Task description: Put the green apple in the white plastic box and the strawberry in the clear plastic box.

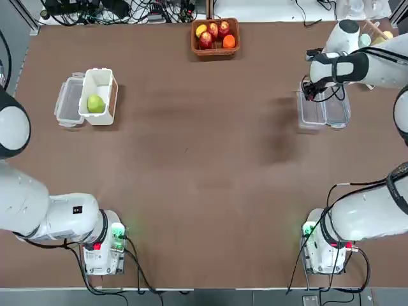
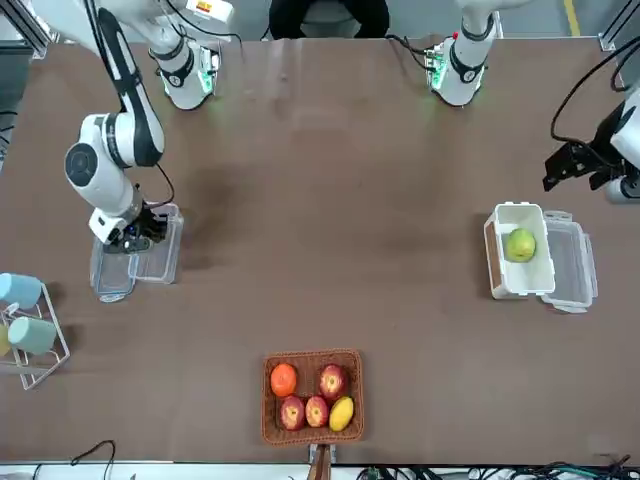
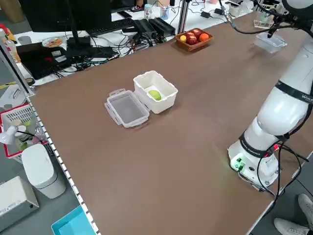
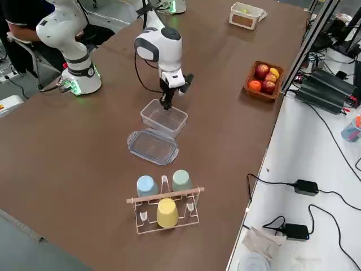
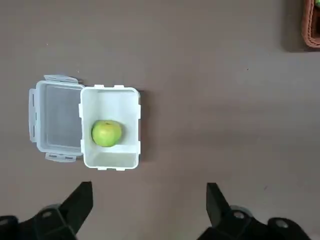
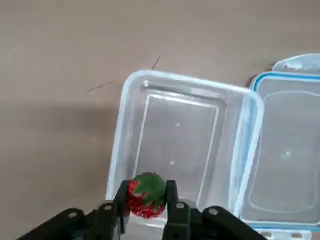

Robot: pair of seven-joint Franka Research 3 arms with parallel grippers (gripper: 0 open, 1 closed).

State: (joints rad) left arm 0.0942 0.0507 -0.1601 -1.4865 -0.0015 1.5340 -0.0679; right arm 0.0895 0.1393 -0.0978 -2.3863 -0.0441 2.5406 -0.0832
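Strawberry (image 6: 147, 195) first: we see it pinched between the fingers of the right gripper (image 6: 146, 206), over the clear plastic box (image 6: 175, 135), whose joined lid (image 4: 153, 147) lies open beside it. How far above the floor it hangs, we can't quite tell. Our green apple (image 5: 106, 133) rests inside the white plastic box (image 5: 111, 157), away on the left arm's side, its own lid (image 5: 59, 118) folded out on the table (image 1: 191, 166). Our left gripper (image 5: 150, 207) sits idle with its fingers spread wide, pointing toward the table nearer the robot than that box.

Right pincer (image 1: 312, 95) seems above clear box (image 1: 311, 113).
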